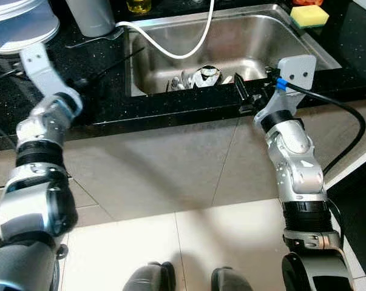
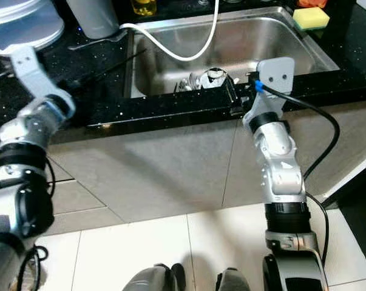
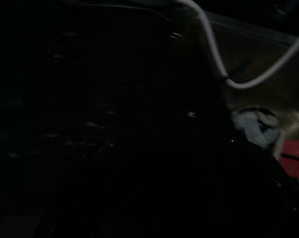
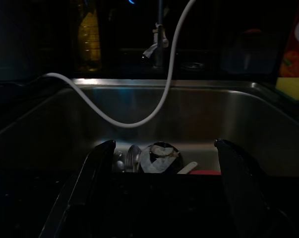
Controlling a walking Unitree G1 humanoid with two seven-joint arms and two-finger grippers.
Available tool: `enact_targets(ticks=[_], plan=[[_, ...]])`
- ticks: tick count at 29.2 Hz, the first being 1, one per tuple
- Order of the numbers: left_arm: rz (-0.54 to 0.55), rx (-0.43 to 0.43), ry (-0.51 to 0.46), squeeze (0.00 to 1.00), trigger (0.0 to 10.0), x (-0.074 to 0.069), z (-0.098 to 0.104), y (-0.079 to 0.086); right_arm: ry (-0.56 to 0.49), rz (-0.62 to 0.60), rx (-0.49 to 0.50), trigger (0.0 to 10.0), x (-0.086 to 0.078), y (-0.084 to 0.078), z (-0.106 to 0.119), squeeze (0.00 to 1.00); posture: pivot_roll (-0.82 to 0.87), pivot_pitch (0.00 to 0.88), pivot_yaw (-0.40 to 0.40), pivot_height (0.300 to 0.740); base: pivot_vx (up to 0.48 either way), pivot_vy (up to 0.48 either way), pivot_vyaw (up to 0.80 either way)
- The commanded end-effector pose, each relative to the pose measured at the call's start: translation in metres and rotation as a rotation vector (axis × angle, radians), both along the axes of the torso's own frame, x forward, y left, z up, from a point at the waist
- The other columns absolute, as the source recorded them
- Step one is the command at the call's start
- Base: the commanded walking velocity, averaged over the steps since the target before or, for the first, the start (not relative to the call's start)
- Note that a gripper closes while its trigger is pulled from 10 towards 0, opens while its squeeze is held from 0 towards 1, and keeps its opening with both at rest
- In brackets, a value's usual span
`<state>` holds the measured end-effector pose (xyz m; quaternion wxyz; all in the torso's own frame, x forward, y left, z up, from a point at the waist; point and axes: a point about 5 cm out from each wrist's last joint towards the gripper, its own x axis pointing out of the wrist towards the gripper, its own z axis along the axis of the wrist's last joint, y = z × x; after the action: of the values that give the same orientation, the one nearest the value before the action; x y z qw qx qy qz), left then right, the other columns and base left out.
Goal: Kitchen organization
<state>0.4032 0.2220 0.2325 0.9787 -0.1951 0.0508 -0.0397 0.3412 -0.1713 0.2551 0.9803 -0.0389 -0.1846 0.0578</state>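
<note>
Cutlery and a shiny round metal dish (image 1: 206,76) lie low in the steel sink (image 1: 243,36), upper centre of frame, where the right gripper (image 4: 161,191) hovers spread at the rim, seemingly to reach in; the left gripper's fingers cannot be made out.

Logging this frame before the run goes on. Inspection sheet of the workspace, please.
Surface: black speckled counter around a steel sink.
Job's things: metal utensils piled in the sink.
Clutter: yellow sponge, grey cylindrical container, white tub.
Grippers: right gripper open at the sink's front edge; left gripper over the counter, fingers unclear.
Cables: white hose looping over the sink; black cable on the right arm.
Surroundings: tiled floor.
</note>
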Motion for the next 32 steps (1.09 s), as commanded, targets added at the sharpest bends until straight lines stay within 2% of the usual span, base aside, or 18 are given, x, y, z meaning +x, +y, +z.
enact_targets(ticks=[1, 3, 8, 12, 13, 15, 17, 19, 23, 24, 25, 27, 28, 29, 30, 32], plan=[[-0.059, -0.028, 0.152, 0.0, 10.0, -0.005, -0.038, -0.013, -0.004, 0.012, 0.002, 10.0, -0.001, 0.002, 0.002, 0.0, -0.04, 0.183, 0.116, 0.74, 0.0, 0.0, 0.0], [-0.074, -0.016, 0.149, 0.0, 10.0, -0.006, -0.039, -0.018, -0.005, 0.013, 0.002, 10.0, -0.001, 0.003, 0.003, 0.0, -0.04, 0.179, 0.114, 0.74, 0.0, 0.0, 0.0], [-0.073, 0.082, 0.125, 0.0, 10.0, -0.01, -0.039, -0.027, -0.008, 0.021, 0.005, 10.0, 0.0, 0.006, 0.004, 0.0, -0.03, 0.165, 0.111, 0.74, 0.0, 0.0, 0.0], [-0.145, 0.021, 0.051, 0.0, 10.0, -0.021, -0.029, -0.048, -0.012, 0.026, 0.008, 10.0, 0.001, 0.008, 0.005, 0.0, -0.03, 0.158, 0.106, 0.74, 0.0, 0.0, 0.0], [-0.145, 0.021, 0.051, 0.0, 10.0, -0.021, -0.029, -0.048, -0.012, 0.026, 0.008, 10.0, 0.001, 0.008, 0.005, 0.0, -0.03, 0.158, 0.106, 0.74, 0.0, 0.0, 0.0], [-0.193, -0.016, -0.025, 0.0, 10.0, -0.026, -0.021, -0.059, -0.016, 0.031, 0.009, 10.0, 0.002, 0.009, 0.006, 0.0, -0.03, 0.153, 0.103, 0.74, 0.0, 0.0, 0.0], [-0.206, -0.001, -0.128, 0.0, 10.0, -0.029, -0.008, -0.067, -0.02, 0.036, 0.009, 10.0, 0.003, 0.011, 0.008, 0.0, -0.03, 0.145, 0.1, 0.74, 0.0, 0.0, 0.0], [-0.198, 0.021, -0.164, 0.0, 10.0, -0.03, -0.003, -0.067, -0.021, 0.037, 0.01, 10.0, 0.003, 0.011, 0.008, 0.0, -0.03, 0.143, 0.099, 0.74, 0.0, 0.0, 0.0], [-0.065, 0.377, -0.259, 0.0, 10.0, -0.031, 0.014, -0.054, -0.027, 0.042, 0.014, 10.0, 0.004, 0.012, 0.008, 0.0, -0.02, 0.134, 0.098, 0.74, 0.0, 0.0, 0.0], [-0.065, 0.377, -0.259, 0.0, 10.0, -0.031, 0.014, -0.054, -0.027, 0.042, 0.014, 10.0, 0.004, 0.012, 0.008, 0.0, -0.02, 0.134, 0.098, 0.74, 0.0, 0.0, 0.0], [-0.039, 0.45, -0.265, 0.0, 10.0, -0.031, 0.018, -0.051, -0.027, 0.043, 0.016, 10.0, 0.004, 0.012, 0.008, 0.0, -0.02, 0.131, 0.098, 0.74, 0.0, 0.0, 0.0], [-0.039, 0.45, -0.265, 0.0, 10.0, -0.031, 0.018, -0.051, -0.027, 0.043, 0.016, 10.0, 0.004, 0.012, 0.008, 0.0, -0.02, 0.131, 0.098, 0.74, 0.0, 0.0, 0.0], [-0.007, 0.48, -0.291, 0.0, 10.0, -0.036, 0.028, -0.044, -0.029, 0.044, 0.018, 10.0, 0.004, 0.012, 0.008, 0.0, -0.01, 0.123, 0.098, 0.74, 0.0, 0.0, 0.0], [0.011, 0.361, -0.391, 0.0, 10.0, -0.05, 0.056, -0.036, -0.031, 0.049, 0.024, 10.0, 0.004, 0.014, 0.008, 0.0, 0.0, 0.118, 0.098, 0.74, 0.0, 0.0, 0.0], [0.01, 0.331, -0.421, 0.0, 10.0, -0.055, 0.063, -0.034, -0.032, 0.05, 0.026, 10.0, 0.004, 0.014, 0.008, 0.0, 0.0, 0.114, 0.096, 0.74, 0.0, 0.0, 0.0], [0.016, 0.357, -0.437, 0.0, 10.0, -0.059, 0.068, -0.03, -0.033, 0.054, 0.028, 10.0, 0.005, 0.015, 0.008, 0.0, 0.01, 0.11, 0.095, 0.74, 0.0, 0.0, 0.0]])
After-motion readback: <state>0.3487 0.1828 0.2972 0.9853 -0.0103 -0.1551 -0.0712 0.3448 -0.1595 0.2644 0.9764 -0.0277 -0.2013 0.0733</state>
